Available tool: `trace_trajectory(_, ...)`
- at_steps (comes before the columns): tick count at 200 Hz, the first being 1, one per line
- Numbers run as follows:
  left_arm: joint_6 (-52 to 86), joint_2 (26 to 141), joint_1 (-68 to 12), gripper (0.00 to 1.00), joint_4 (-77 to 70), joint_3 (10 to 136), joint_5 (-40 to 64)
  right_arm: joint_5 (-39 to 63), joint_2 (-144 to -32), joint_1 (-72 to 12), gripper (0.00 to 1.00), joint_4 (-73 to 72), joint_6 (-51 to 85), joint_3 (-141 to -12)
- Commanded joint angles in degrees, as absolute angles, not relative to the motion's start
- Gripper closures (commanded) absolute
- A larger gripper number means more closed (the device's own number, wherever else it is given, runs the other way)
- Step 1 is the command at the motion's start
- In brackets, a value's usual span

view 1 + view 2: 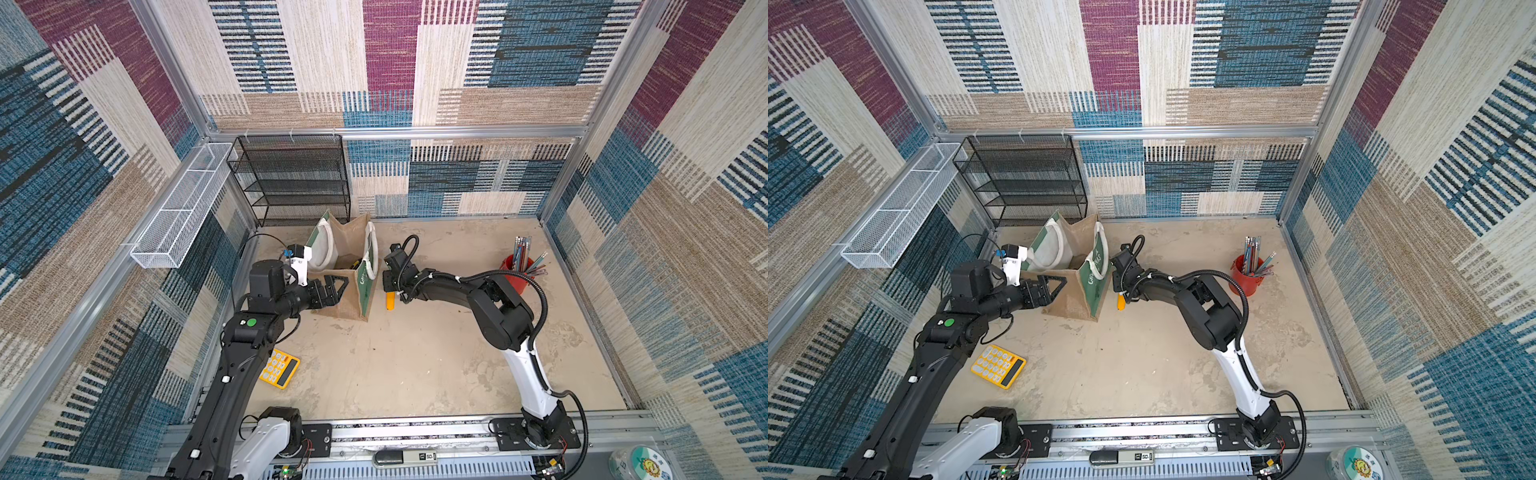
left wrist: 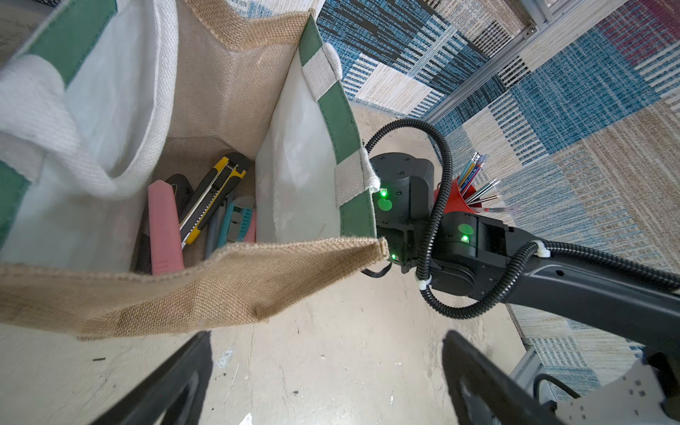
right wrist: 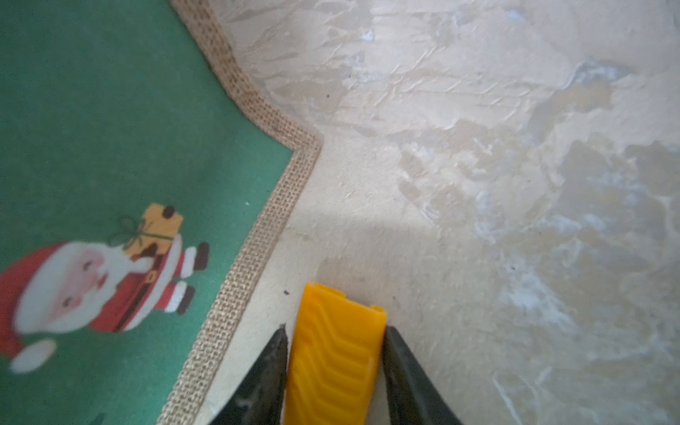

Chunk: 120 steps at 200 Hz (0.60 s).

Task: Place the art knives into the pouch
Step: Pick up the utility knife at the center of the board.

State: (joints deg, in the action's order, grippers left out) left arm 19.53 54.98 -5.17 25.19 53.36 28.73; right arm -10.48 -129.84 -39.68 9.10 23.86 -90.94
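Observation:
The pouch (image 1: pixel 347 301) (image 1: pixel 1073 297), tan burlap with green panels and white handles, stands open at the back left of the table. Its green Santa panel (image 3: pixel 110 110) is close in the right wrist view. My right gripper (image 1: pixel 390 291) (image 1: pixel 1121 293) (image 3: pixel 335 329) is part open around the orange art knife (image 1: pixel 390 302) (image 1: pixel 1121 304) (image 3: pixel 335 353), low beside the pouch's right side. On the pouch's left side my left gripper (image 1: pixel 334 290) (image 1: pixel 1054 286) (image 2: pixel 327 336) is open and holds nothing. Several other knives (image 2: pixel 165 228) lie inside the pouch (image 2: pixel 220 287).
A red pen cup (image 1: pixel 515 276) (image 1: pixel 1248 278) (image 2: pixel 454 197) stands at the right. A yellow calculator (image 1: pixel 280 368) (image 1: pixel 998 365) lies under my left arm. A black mesh shelf (image 1: pixel 295 178) stands behind the pouch, and a white wire basket (image 1: pixel 183 208) hangs on the left wall.

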Motion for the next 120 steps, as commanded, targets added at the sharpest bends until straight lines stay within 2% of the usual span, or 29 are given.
trace_trajectory(1, 18.54, 54.71, -5.1, 0.02, 24.66, 53.17, 29.01, -11.89, -131.49, -39.72, 0.57, 20.22, 23.79, -91.4)
trace_trajectory(22, 18.63, 54.75, -5.14, 0.02, 24.78, 53.18, 28.83, -17.57, -133.22, -40.17, 0.57, 25.6, 21.8, -95.24)
trace_trajectory(99, 18.98, 54.93, -5.15, 0.02, 24.26, 53.09, 29.32, -18.36, -132.55, -40.17, 0.58, 26.71, 21.1, -93.76)
trace_trajectory(120, 18.9, 54.84, -5.1, 0.02, 24.35, 53.11, 29.2, -20.28, -133.11, -40.25, 0.54, 27.85, 21.01, -94.06)
